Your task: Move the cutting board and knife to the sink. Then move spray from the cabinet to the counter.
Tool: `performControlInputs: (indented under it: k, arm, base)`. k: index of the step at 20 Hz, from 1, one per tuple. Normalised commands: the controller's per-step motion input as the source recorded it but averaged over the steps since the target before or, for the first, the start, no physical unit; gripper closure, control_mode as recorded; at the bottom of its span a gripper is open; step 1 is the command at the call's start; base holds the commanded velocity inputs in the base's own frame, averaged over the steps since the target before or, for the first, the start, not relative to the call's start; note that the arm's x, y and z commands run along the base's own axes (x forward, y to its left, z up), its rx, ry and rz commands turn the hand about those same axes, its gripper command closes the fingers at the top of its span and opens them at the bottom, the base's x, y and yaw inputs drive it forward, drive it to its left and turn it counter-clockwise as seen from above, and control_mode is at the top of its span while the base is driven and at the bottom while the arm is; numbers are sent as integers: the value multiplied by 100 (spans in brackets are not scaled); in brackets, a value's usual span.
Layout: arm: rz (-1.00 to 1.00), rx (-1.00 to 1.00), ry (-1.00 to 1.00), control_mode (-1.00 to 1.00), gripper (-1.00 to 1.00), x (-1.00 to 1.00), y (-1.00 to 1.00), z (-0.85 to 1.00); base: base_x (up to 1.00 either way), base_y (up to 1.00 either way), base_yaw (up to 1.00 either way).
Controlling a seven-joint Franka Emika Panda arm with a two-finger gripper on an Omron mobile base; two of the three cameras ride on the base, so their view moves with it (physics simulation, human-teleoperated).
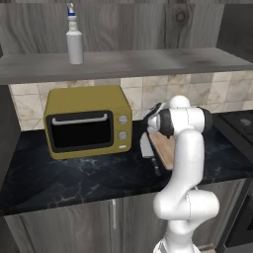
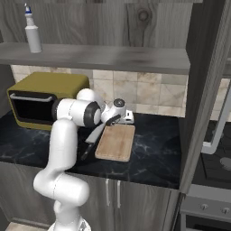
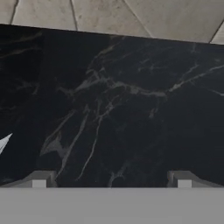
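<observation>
The white spray (image 1: 74, 42) (image 2: 32, 35) stands upright at the left end of the cabinet's grey shelf (image 1: 148, 62) (image 2: 113, 56). Down on the black counter (image 1: 74, 173) (image 2: 153, 153) the wooden cutting board (image 2: 116, 142) (image 1: 166, 148) lies flat, partly behind my arm in the left base view. The knife (image 2: 94, 135) (image 1: 147, 148) lies along its left edge, handle toward the counter's front. My gripper (image 2: 126, 118) (image 3: 111, 180) hovers open over the board's back edge, near the tiled wall, holding nothing. A pale blade tip (image 3: 3, 142) shows at the hand view's left edge. The sink is out of view.
A yellow oven (image 1: 89, 121) (image 2: 40, 97) stands on the counter left of the board. A stove (image 2: 214, 167) (image 1: 242, 123) adjoins on the right, beyond a tall grey cabinet side panel (image 2: 203, 90). The shelf overhangs the counter.
</observation>
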Motion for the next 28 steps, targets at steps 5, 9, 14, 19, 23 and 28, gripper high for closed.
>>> performControlInputs:
  k: [5,9,14,19,23,28]
  arm:
    - [0,0,-1,-100,-100,-55,-10,-32]
    - [1,0,-2,-100,-100,-61,-15,-34]
    - [6,0,0,-100,-100,-64,-16,-36]
    - [8,0,0,-100,-100,-66,-15,-36]
    - [5,0,0,-100,-100,-70,-17,-35]
    - [0,-3,0,-100,-100,-73,-17,-35]
  base:
    - [0,0,0]
    - [0,0,0]
    - [0,0,0]
    - [0,0,0]
    - [0,0,0]
    - [0,0,0]
